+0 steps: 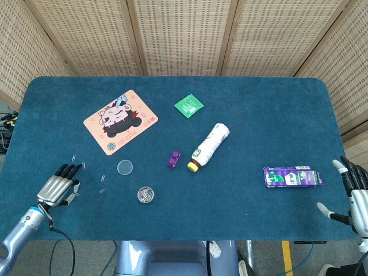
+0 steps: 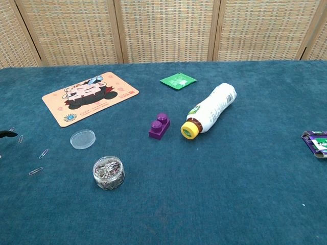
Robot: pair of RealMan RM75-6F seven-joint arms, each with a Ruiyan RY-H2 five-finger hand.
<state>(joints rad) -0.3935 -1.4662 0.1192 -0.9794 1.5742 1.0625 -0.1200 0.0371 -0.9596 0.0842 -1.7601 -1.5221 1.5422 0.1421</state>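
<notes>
The left hand lies palm down on the near left of the table, fingers stretched forward and a little apart, holding nothing. Loose clips lie scattered just ahead and to its right. Further right sit the clip jar and, just beyond it, the lid.

The right hand hovers at the near right edge, fingers spread wide, holding nothing. The purple carton lies just to its left.

Farther off, mid-table, lie the brick and, just right of it, the bottle on its side. Beyond are the mat and green packet.
</notes>
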